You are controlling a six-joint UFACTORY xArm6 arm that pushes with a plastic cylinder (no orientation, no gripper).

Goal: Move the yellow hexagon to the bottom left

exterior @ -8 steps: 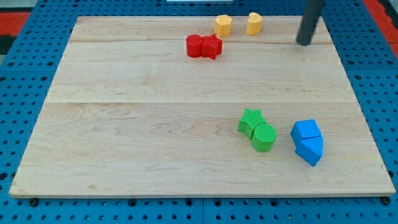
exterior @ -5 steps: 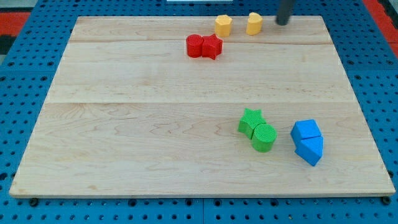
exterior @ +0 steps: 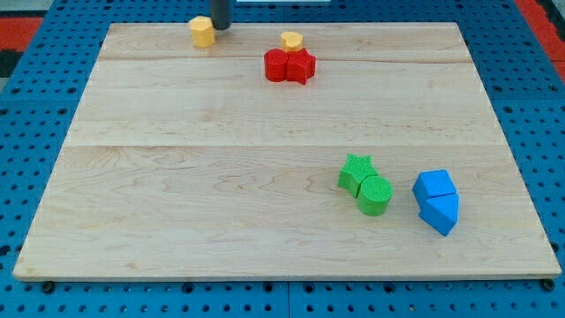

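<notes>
One yellow block (exterior: 203,31), which looks like the hexagon, lies at the board's top edge, left of centre. My tip (exterior: 219,27) is right beside it, touching its right side. The rod comes down from the view's top. A second yellow block (exterior: 292,41), its shape unclear, sits just above the red blocks and touches them.
A red cylinder (exterior: 277,65) and a red star (exterior: 302,65) touch each other near the top centre. A green star (exterior: 356,171) and a green cylinder (exterior: 375,194) sit at the lower right, with two blue blocks (exterior: 436,200) stacked close to their right. The wooden board (exterior: 177,177) lies on a blue pegboard.
My tip swept from the top right to the top left of centre. One yellow block went left with it; the other shifted left and down against the red blocks.
</notes>
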